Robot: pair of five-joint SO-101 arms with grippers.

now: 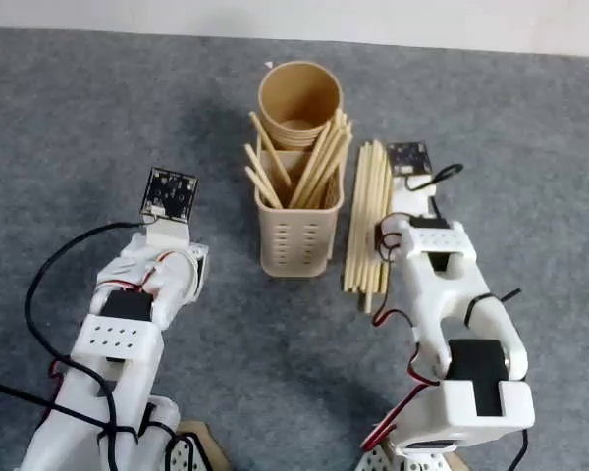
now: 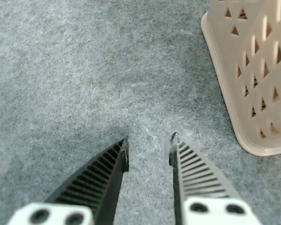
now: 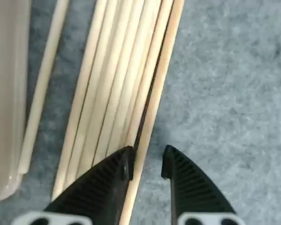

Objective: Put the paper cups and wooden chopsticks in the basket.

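Risk lies with our right hand [image 3: 147, 159], narrowly parted astride the outermost of the chopsticks [image 1: 366, 221] on the counter [image 1: 98, 108] at 3 o'clock of the basket [image 1: 294, 245]: closing may nip one and scatter the rest. Our left hand [image 2: 150, 140], narrowly parted and empty, hovers at 9 o'clock

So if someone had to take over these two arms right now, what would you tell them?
Left claw: open, empty, over bare table beside the basket.
Right claw: open, tips down at the outer edge of the loose chopsticks lying on the basket's other side.
Done: nested paper cups and several upright chopsticks appear to be in the basket.
Left: grasp the loose chopsticks and put them in.
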